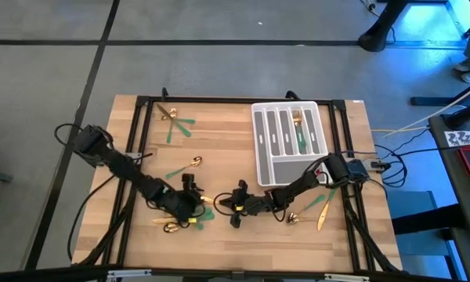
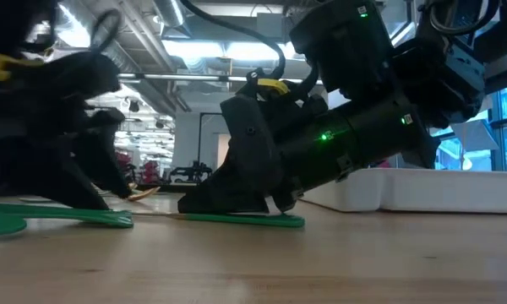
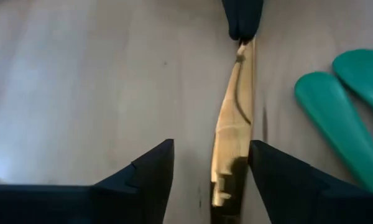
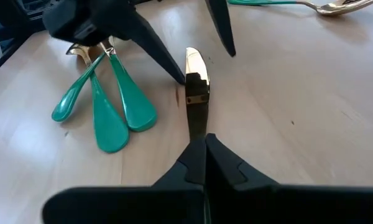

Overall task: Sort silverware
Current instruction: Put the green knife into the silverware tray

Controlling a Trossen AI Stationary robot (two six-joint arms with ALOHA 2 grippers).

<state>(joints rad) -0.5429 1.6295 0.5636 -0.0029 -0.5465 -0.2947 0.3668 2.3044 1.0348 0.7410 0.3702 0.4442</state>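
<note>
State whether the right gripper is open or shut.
Shut. The right gripper has its fingertips pressed together on the knife, which lies flat on the table; no gap shows between them.

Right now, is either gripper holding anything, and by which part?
The right gripper is shut on the knife, pinching its handle end, with the gold blade pointing away. The left gripper is open around the blade tip, holding nothing.

Grey floor (image 1: 180, 23), wooden table (image 1: 219, 243), possibly windows (image 2: 498, 118), ceiling strip lights (image 2: 211, 51)
</note>
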